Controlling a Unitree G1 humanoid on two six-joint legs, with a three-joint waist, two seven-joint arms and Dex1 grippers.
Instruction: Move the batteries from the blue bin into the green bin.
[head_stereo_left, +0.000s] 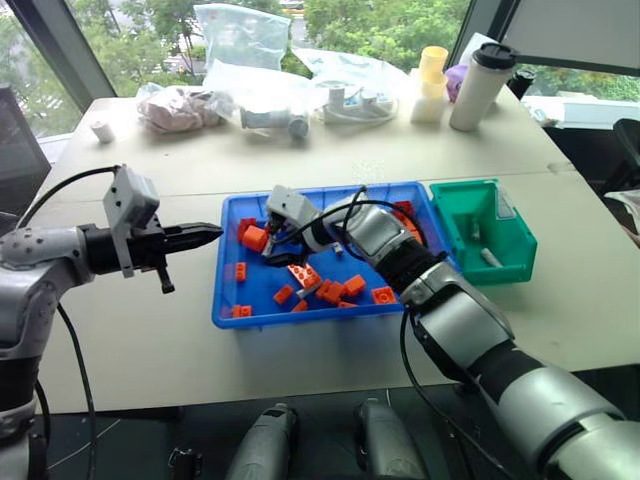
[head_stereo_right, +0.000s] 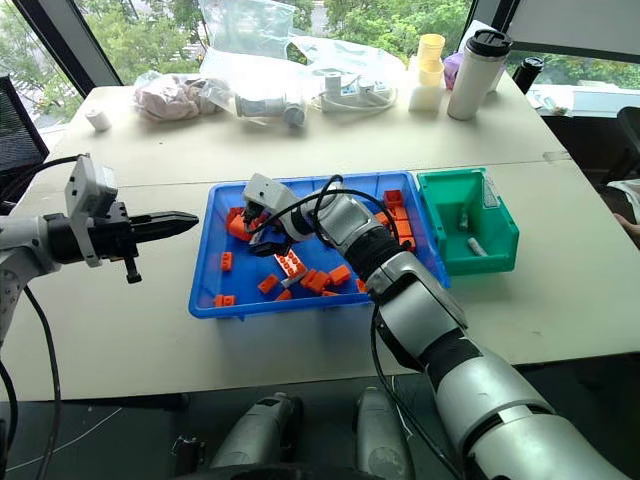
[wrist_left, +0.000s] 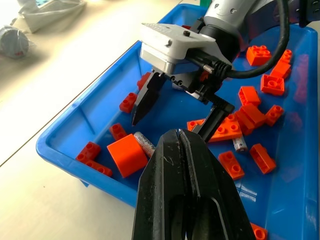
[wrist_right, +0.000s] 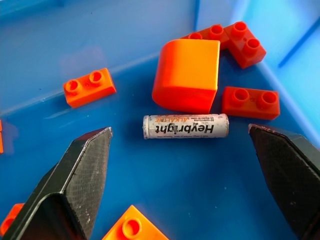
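The blue bin (head_stereo_left: 228, 300) sits in the middle of the pale table (head_stereo_left: 130, 340), and everything else can be placed from it. The right gripper (wrist_right: 180, 145) reaches down into the bin's left half with its two black fingers spread wide apart, hovering just above the floor of the bin and holding nothing. Between those fingers lies a battery (wrist_right: 186, 126), a silvery cylinder printed "Heybright", flat on the blue floor and apart from both fingertips. Just beside it is a smooth rounded orange block (wrist_right: 187, 75), and studded orange toy bricks (head_stereo_left: 330, 288) are scattered across the rest of the bin, thickest toward its middle and right. In the left wrist view a second battery (wrist_left: 240, 144) lies among the bricks near the centre of the bin. The left gripper (head_stereo_left: 205, 236) hangs over the bare table just outside the bin's left rim, pointing toward the bin, its fingers pressed together with nothing between them. Touching the blue bin's right rim stands the green bin (head_stereo_left: 470, 205), with a battery (head_stereo_left: 491, 257) lying on its floor. Well beyond the blue bin, along the table's far edge, are plastic bags (head_stereo_left: 240, 35), a stack of yellow cups (head_stereo_left: 432, 80) and a tall white tumbler with a black lid (head_stereo_left: 480, 85).
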